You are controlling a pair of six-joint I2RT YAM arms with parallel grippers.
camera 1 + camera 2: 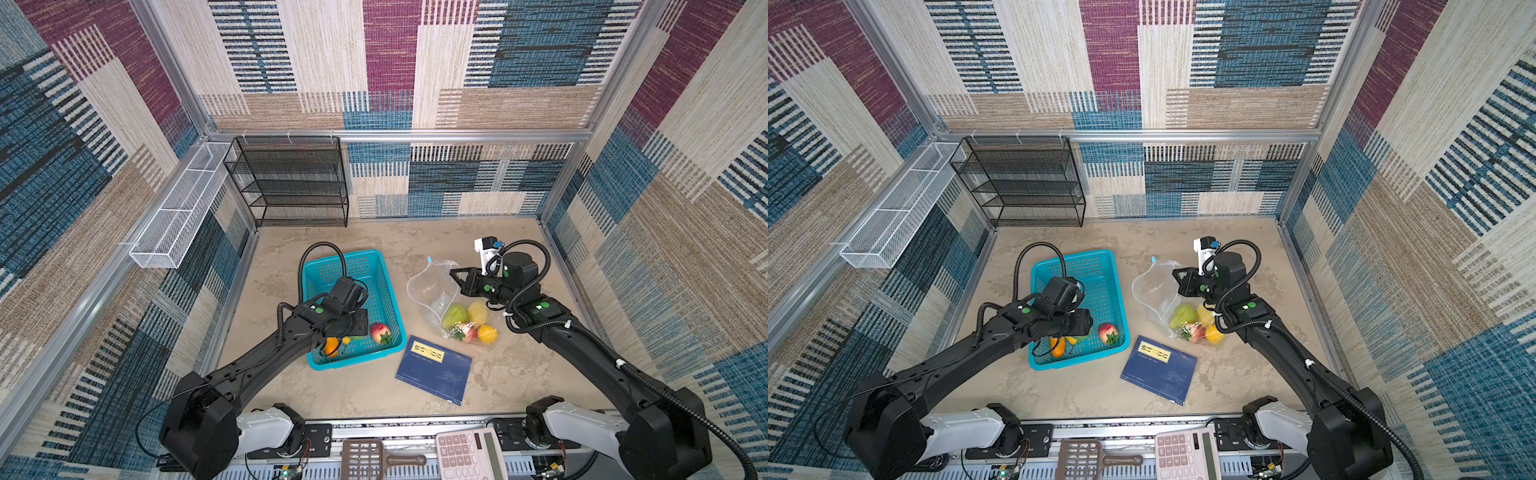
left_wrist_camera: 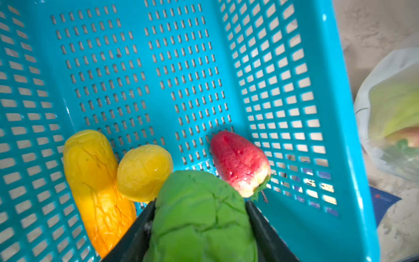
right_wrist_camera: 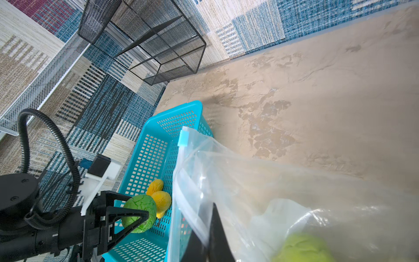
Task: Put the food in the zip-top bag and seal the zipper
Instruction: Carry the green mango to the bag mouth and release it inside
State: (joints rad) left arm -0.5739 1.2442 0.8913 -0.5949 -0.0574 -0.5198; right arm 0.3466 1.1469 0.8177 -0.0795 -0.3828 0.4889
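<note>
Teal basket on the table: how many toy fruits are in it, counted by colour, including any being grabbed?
Green fruit: 1, gripped by the left end effector
Yellow fruit: 1
Yellow-orange fruit: 1
Red fruit: 1
Total: 4

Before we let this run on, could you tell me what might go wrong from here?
1. The left gripper pinches the glossy, rounded green fruit only by its sides; it could slip and drop on the way from the basket to the bag.
2. The right gripper holds just one edge of the bag's mouth, so the limp film may sag and the fruit could catch on it or miss the opening.
</note>
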